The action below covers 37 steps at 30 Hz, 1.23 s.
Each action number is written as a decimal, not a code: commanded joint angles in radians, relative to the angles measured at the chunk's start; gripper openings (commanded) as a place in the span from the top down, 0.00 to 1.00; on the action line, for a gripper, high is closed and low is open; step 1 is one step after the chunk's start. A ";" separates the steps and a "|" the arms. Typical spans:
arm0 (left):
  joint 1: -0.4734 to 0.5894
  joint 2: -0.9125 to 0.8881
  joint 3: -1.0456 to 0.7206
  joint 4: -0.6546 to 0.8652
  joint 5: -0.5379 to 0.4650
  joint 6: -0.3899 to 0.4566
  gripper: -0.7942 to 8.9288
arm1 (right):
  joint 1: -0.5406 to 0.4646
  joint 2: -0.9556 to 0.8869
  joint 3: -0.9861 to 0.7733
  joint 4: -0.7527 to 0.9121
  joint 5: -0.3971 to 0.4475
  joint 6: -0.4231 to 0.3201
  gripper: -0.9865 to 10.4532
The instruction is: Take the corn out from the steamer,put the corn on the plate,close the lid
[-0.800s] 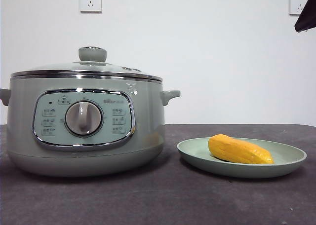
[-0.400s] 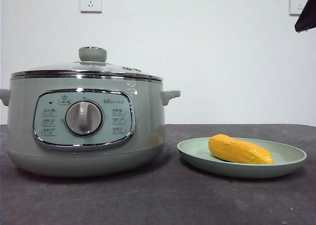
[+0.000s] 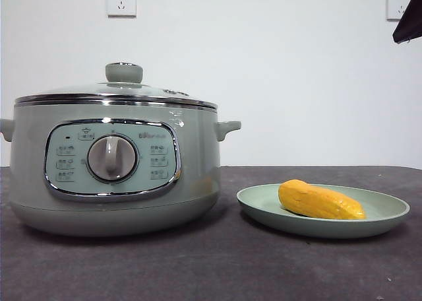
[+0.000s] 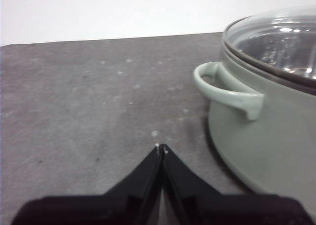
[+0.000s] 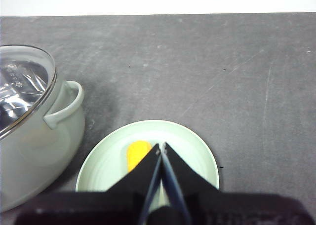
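Glass lid (image 3: 115, 91) sits on the steamer (image 3: 112, 175); I'd judge it fragile, best lifted by its knob. Corn (image 5: 137, 154) lies on the plate (image 5: 192, 151) below my clenched right claw (image 5: 161, 145); left claw (image 4: 161, 147) clenched beside the steamer

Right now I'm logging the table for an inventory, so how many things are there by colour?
Pale green: 2, the steamer and the plate
Glass with chrome rim: 1, the lid shut on the steamer
Yellow-orange: 1, the corn lying on the plate
Total: 4
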 commanded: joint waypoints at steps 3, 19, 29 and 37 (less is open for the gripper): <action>0.003 -0.004 -0.015 0.003 0.029 -0.058 0.92 | 0.000 -0.001 -0.006 0.006 0.003 0.010 0.91; 0.003 -0.004 -0.015 0.003 0.030 -0.058 0.92 | 0.000 -0.001 -0.006 0.006 0.003 0.010 0.91; 0.003 -0.004 -0.015 0.003 0.030 -0.058 0.92 | 0.000 -0.003 -0.006 0.005 0.003 -0.031 0.91; 0.003 -0.004 -0.015 0.003 0.031 -0.058 0.92 | -0.084 -0.152 -0.124 0.076 -0.024 -0.155 0.91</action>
